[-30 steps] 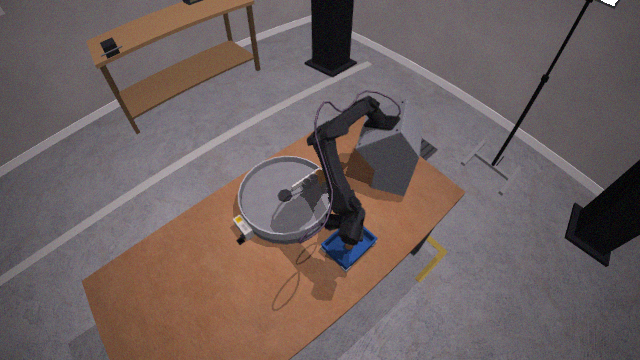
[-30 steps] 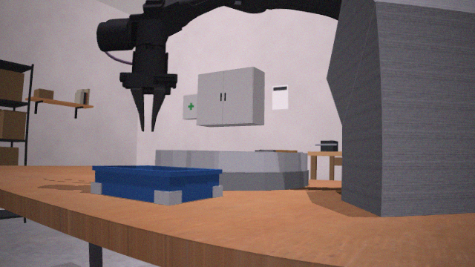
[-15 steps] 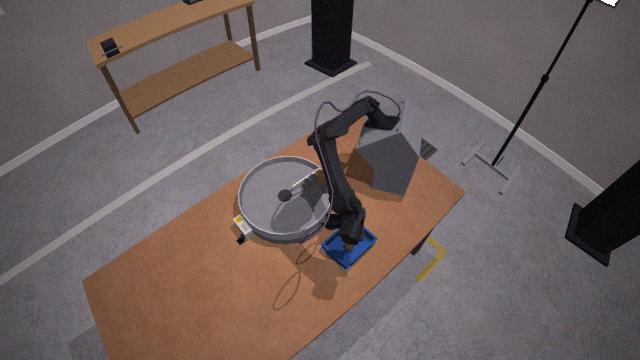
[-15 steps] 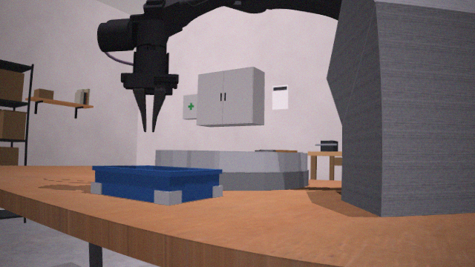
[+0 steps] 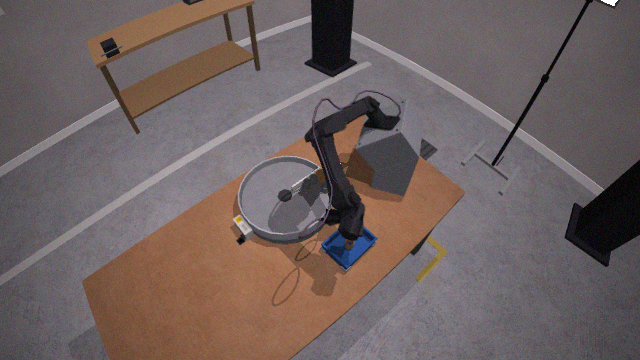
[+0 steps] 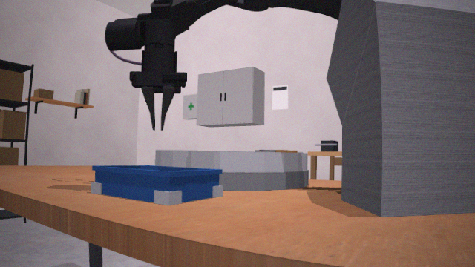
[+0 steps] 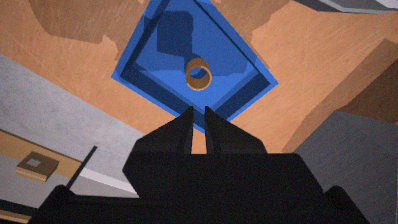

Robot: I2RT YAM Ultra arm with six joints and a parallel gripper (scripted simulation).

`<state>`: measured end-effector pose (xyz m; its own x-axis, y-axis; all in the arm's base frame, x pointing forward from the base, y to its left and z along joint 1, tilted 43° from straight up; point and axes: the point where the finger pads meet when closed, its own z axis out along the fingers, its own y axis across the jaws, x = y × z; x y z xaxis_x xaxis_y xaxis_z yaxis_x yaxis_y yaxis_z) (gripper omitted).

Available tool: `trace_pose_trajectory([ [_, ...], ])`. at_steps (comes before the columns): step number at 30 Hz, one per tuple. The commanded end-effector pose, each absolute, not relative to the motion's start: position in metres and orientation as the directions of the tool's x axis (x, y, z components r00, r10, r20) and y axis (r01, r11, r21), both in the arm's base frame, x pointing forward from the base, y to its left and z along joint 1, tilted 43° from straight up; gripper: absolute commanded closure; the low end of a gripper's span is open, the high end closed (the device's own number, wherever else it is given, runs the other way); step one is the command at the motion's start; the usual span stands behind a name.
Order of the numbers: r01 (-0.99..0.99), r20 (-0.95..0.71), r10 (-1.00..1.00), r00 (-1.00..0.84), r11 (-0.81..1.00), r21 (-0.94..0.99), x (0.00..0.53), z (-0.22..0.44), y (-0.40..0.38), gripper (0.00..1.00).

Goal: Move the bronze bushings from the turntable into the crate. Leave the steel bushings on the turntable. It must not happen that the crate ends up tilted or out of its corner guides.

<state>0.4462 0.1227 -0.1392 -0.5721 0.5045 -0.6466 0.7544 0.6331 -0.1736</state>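
Observation:
My gripper (image 6: 158, 129) (image 7: 199, 111) points down above the blue crate (image 5: 361, 255) (image 6: 130, 185) (image 7: 238, 38). Its fingers stand a narrow gap apart with nothing between them. One bronze bushing (image 5: 349, 245) (image 7: 198, 80) lies inside the crate on its floor, ahead of the fingertips in the wrist view. The grey turntable (image 5: 241, 212) (image 6: 189, 160) stands beside the crate. The arm covers part of it in the top view. I cannot make out bushings on it clearly; its high rim hides the inside in the exterior view.
A large grey angular block (image 5: 387, 162) (image 6: 412, 122) stands at the arm's base on the wooden table (image 5: 200, 250) (image 6: 278, 222). A small white box (image 5: 243, 227) with a yellow patch sits at the turntable's outer rim. The dark arm crosses over the turntable's edge.

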Motion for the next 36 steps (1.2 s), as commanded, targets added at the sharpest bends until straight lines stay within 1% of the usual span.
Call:
trace_pose_trajectory([
  [1,0.759,-0.676,0.516,-0.526,0.643,-0.099,0.454,-0.118,0.135,0.87],
  [15,0.83,-0.684,0.602,-0.412,0.558,-0.008,0.432,-0.095,0.082,0.87],
  [18,0.829,-0.684,0.604,-0.408,0.56,0.0,0.428,-0.093,0.083,0.87],
  [32,0.906,-0.658,0.723,-0.21,0.397,0.147,0.387,-0.055,-0.007,0.87],
  [35,0.902,-0.656,0.726,-0.208,0.402,0.159,0.384,-0.052,-0.005,0.87],
  [36,0.914,-0.652,0.738,-0.174,0.368,0.173,0.38,-0.048,-0.021,0.87],
])
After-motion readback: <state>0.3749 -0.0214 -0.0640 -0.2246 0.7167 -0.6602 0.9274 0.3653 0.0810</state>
